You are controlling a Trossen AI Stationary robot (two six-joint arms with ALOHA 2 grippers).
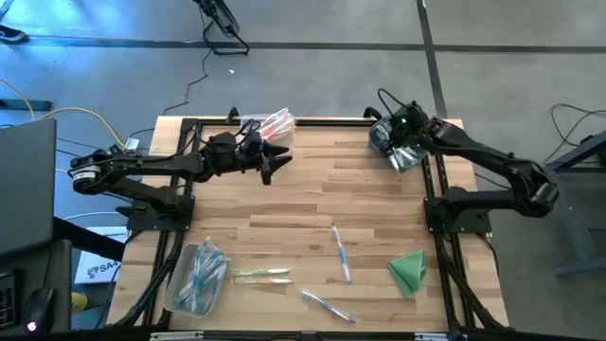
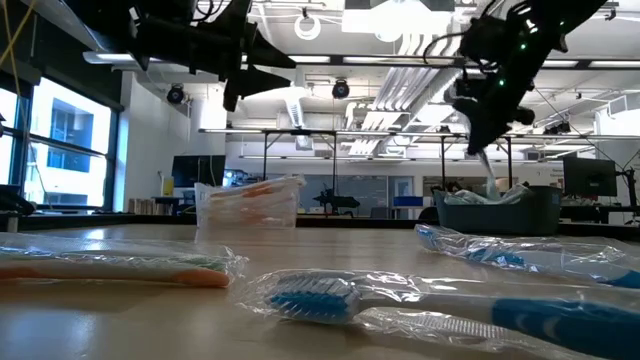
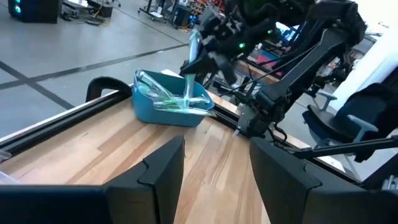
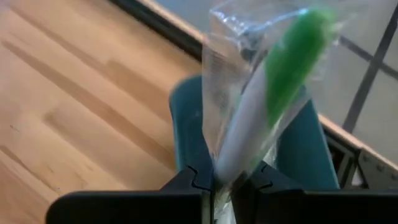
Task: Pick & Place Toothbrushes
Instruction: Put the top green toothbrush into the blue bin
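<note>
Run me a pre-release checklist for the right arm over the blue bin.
1. Right pincer shut on the green toothbrush: ok.
2. Pincer above the blue bin: ok.
3. Toothbrush tip pointing down into the bin: ok.
4. Wrapper clear of the bin's rim: cannot tell.
5. Left pincer open and away, near the clear bin: ok.
6. Loose toothbrushes still on the table: not ok.

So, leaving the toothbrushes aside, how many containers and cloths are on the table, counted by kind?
Clear containers: 2
Teal bin: 1
Folded green cloth: 1
Total: 4
</note>
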